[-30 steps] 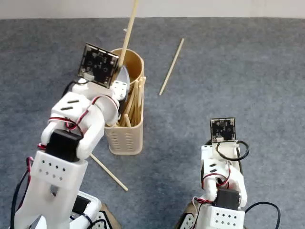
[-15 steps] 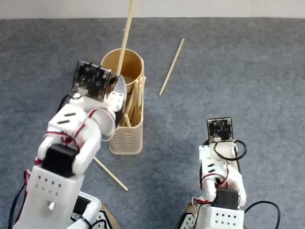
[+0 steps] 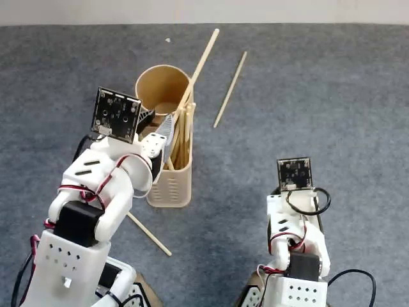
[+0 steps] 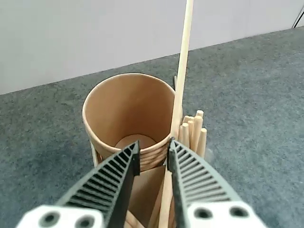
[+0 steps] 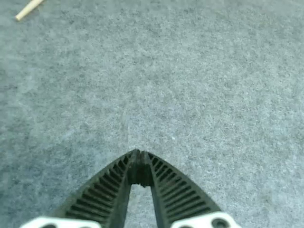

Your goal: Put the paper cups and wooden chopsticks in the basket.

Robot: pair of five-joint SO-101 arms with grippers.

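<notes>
Above the basket [image 3: 169, 185], the left gripper [image 4: 153, 147] hangs parted and empty, with a stick [image 4: 183, 71] leaning inside against the cup [image 4: 128, 109]. A loose stick [image 3: 230, 89] lies beyond, pointing away, nearer this arm. The right gripper [image 5: 141, 166] is closed on nothing.

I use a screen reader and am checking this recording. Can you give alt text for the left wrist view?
The left hand, open, hangs just above an empty brown paper cup, and one long wooden chopstick rises past the cup's rim. Shorter chopstick ends stand beside the cup; grey carpet and a pale wall lie behind.
</notes>
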